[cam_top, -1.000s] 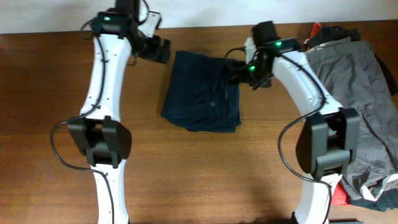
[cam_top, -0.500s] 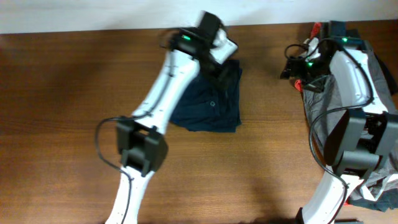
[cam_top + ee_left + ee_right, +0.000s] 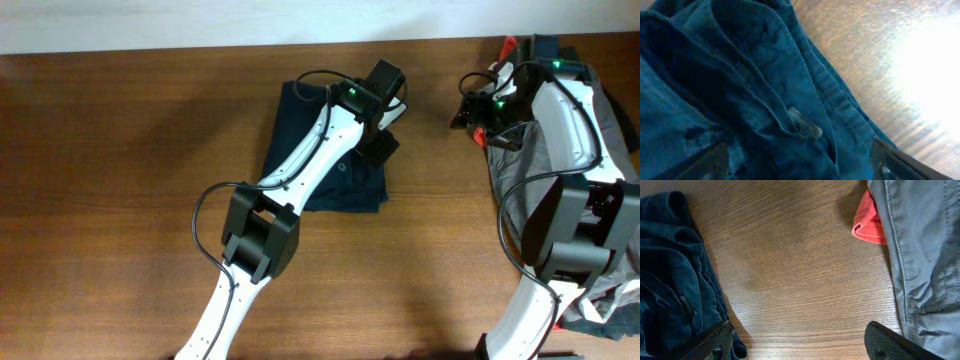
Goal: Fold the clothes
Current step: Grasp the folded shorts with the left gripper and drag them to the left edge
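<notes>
— While the left end effector [image 3: 802, 162] hangs spread and empty low over the navy shorts [image 3: 290, 120], mid-worktop [image 3: 800, 255], closing there might pinch one bunched layer and drag the fold apart.
— Agreed. Farther off, the right end effector [image 3: 800, 342], also spread and empty, could snag the grey trousers [image 3: 925, 255].

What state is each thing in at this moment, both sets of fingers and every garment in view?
navy shorts: folded over, rumpled, lying ungripped.
left fingers: open, empty, just above the shorts.
right fingers: open, empty, between shorts and trousers.
grey trousers: lying loose, unfolded.
red garment: bunched, poking out at the trousers' edge.
</notes>
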### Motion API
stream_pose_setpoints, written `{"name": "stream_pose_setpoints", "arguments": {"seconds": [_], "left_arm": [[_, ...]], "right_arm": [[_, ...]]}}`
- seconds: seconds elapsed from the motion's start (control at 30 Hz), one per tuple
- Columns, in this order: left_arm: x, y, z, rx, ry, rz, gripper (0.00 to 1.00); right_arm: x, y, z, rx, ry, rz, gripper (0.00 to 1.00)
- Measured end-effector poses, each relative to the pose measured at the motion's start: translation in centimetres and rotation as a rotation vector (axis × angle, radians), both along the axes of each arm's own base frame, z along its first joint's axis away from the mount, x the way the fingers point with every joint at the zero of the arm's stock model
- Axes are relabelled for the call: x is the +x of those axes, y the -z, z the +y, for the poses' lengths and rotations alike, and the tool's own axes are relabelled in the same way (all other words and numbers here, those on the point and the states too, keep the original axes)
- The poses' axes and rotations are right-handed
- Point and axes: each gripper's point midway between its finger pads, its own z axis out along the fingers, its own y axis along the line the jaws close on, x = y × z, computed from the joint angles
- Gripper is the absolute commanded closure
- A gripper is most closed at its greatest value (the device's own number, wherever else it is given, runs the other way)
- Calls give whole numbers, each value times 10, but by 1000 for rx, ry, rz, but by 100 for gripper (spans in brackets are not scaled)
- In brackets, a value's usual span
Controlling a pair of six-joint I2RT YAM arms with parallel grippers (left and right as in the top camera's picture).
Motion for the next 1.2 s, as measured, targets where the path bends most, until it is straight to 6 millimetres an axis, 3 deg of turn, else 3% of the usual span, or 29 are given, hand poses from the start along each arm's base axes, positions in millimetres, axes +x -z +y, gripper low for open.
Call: {"name": "stream_pose_setpoints", "arguments": {"seconds": [0.03, 0.2, 0.23, 0.27, 0.33, 0.4, 0.5, 0.7, 0.83, 0.9, 1.03, 1.17, 1.2], "left_arm": [[1, 3, 0, 4, -3, 0, 11], [-2, 32, 2, 40, -12, 38, 31], [-2, 39, 3, 51, -16, 45, 44], [-3, 45, 4, 61, -14, 51, 67], [-1, 50, 6, 78, -11, 46, 84], [1, 50, 7, 85, -2, 32, 93], [6, 49, 5, 89, 19, 8, 99], [15, 49, 9, 143, 71, -48, 99], [20, 52, 25, 218, 64, -65, 99], [25, 53, 38, 239, 36, -56, 100], [44, 53, 82, 241, -111, -30, 99], [73, 54, 163, 215, -369, 8, 100], [81, 54, 196, 207, -458, 22, 100]], "right_arm": [[0, 0, 0, 0, -1, 1, 12], [0, 0, 0, 0, -1, 1, 11], [0, 0, 0, 0, 0, 1, 12], [0, 0, 0, 0, -1, 0, 11], [0, 0, 0, 0, 0, 1, 11], [0, 0, 0, 0, 0, 1, 11], [0, 0, 0, 0, -1, 1, 11], [-1, 0, 0, 0, -1, 2, 11], [-1, 0, 0, 1, -1, 5, 12], [-1, 0, 0, 1, 0, 5, 11], [-1, 0, 0, 1, -1, 5, 12], [-1, 0, 0, 1, -2, 4, 12], [-1, 0, 0, 1, 0, 5, 11]]}}
